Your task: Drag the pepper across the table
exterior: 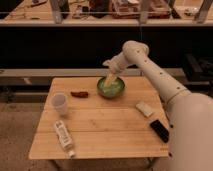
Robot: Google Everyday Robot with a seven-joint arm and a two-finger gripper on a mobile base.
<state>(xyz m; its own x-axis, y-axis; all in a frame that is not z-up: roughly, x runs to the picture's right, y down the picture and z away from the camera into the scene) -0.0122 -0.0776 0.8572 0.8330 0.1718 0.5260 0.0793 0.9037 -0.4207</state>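
A small dark red pepper (79,94) lies on the wooden table (105,130) near its far left edge. My gripper (109,80) hangs over the green bowl (111,89) at the back middle of the table, to the right of the pepper and apart from it. The white arm reaches in from the right.
A white cup (60,104) stands left of the pepper toward the front. A white bottle (64,137) lies at the front left. A pale sponge (144,108) and a black phone (160,130) lie at the right. Dark shelving stands behind the table.
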